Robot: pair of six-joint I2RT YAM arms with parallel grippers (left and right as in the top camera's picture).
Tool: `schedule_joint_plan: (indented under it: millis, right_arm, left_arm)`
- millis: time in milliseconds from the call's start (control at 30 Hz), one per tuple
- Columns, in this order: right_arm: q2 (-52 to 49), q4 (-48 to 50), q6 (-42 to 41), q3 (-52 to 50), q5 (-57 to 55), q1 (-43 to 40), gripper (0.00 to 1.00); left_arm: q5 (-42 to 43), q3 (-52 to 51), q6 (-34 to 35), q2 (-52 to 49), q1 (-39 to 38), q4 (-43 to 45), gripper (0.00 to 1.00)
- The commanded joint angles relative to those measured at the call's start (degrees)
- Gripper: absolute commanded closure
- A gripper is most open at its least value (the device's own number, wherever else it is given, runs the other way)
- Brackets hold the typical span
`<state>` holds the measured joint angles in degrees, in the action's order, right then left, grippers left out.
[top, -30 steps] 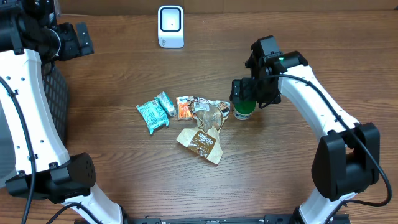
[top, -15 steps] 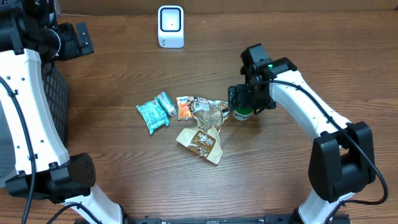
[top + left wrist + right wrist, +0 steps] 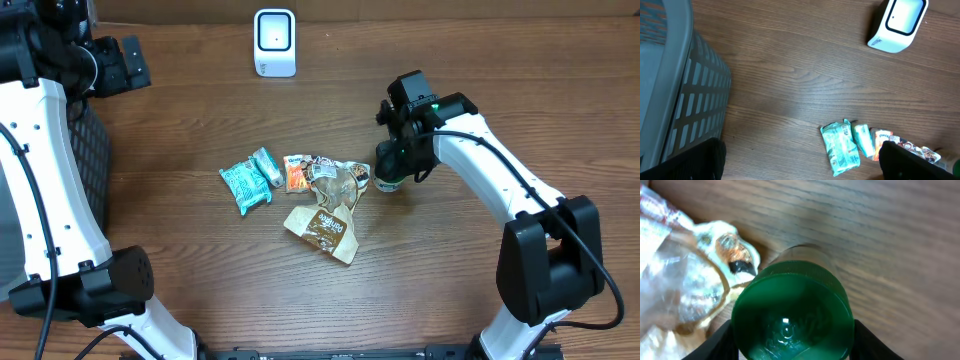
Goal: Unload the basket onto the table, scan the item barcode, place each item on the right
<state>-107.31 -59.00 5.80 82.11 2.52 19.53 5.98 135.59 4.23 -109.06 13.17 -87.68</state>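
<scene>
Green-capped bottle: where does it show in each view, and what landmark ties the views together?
Overhead: green-capped bottle right of centre, just right of the clear snack packet.
Left wrist: at most a sliver at the lower right edge; cannot confirm.
Right wrist: bottom centre, cap facing the camera.
Shared landmark: that clear snack packet, visible in all three.

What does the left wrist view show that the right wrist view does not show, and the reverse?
Only the left wrist view: the white scanner at top right, the gray basket at left, the teal packets, and the open left end effector at the bottom edge. Only the right wrist view: a close look down on the green lid, with the right end effector fingers flanking it on both sides; whether they press it cannot be told. Both: the wooden table and part of the clear wrapper.
</scene>
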Motion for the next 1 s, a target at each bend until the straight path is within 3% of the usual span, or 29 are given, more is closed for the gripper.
schedule_joint_plan:
  millis: [0, 200, 333, 433, 567, 733, 967]
  right_arm:
    - [-0.09, 0.09, 16.48, -0.37, -0.98, -0.04, 0.55]
    - [-0.09, 1.7, 35.56, -0.37, 0.57, -0.28, 0.4]
    - [-0.09, 1.75, 39.54, -0.37, 0.81, -1.25, 0.39]
    - [-0.09, 1.6, 39.23, -0.31, 5.38, -2.49, 0.31]
    - [-0.09, 0.35, 31.45, 2.34, 9.4, -4.68, 0.01]
    - [-0.09, -2.8, 24.55, 7.23, 11.08, -6.51, 0.0]
    - [-0.09, -4.15, 23.98, 7.98, 14.14, -5.49, 0.0]
  left_arm:
    - [0.66, 0.48, -1.03, 0.74, -0.07, 0.07, 0.0]
    - [0.66, 0.48, -1.03, 0.74, -0.07, 0.04, 0.0]
    - [0.66, 0.48, -1.03, 0.74, -0.07, 0.04, 0.01]
    - [0.66, 0.48, -1.03, 0.74, -0.07, 0.04, 0.0]
    - [0.63, 0.48, -1.03, 0.74, -0.07, 0.04, 0.0]
    - [0.66, 0.48, -1.03, 0.74, -0.07, 0.04, 0.0]
    - [0.63, 0.48, -1.03, 0.74, -0.07, 0.07, 0.0]
